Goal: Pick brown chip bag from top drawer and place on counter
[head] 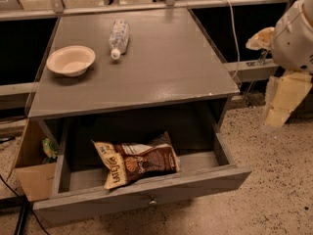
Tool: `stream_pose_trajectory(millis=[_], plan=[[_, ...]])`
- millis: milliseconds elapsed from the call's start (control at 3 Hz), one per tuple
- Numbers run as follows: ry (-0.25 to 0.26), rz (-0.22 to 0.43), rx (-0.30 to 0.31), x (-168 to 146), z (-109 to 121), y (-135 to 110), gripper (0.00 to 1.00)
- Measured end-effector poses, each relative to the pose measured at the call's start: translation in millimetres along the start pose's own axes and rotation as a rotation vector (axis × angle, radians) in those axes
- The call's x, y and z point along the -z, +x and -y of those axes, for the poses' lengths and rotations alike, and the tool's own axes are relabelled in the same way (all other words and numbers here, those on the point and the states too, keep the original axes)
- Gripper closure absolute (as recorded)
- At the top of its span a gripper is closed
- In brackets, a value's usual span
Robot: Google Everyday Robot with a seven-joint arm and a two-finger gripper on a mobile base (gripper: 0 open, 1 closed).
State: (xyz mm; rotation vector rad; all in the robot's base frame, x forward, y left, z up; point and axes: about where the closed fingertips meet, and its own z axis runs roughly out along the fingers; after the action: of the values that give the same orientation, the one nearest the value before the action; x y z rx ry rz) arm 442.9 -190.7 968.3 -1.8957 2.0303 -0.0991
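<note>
The top drawer (146, 192) is pulled open below the counter (161, 67). Inside it lies the brown chip bag (139, 163), crinkled, dark brown and tan, flat on the drawer floor a little left of centre. My gripper (282, 101) hangs at the far right of the view, beside the counter's right edge and above the speckled floor. It is well away from the bag and nothing is in it.
On the counter, a cream bowl (71, 60) sits at the left and a clear plastic bottle (119, 37) lies on its side behind it. A tan cardboard box (32, 168) with a small green packet (48, 148) stands left of the drawer. Cables run along the back rail.
</note>
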Motion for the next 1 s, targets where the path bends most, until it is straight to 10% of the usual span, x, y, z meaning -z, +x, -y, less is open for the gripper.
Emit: stream_pose_trajectory(millis=[1000], plan=[[-0.002,0.159,0.454,-8,3,-34,0.0]])
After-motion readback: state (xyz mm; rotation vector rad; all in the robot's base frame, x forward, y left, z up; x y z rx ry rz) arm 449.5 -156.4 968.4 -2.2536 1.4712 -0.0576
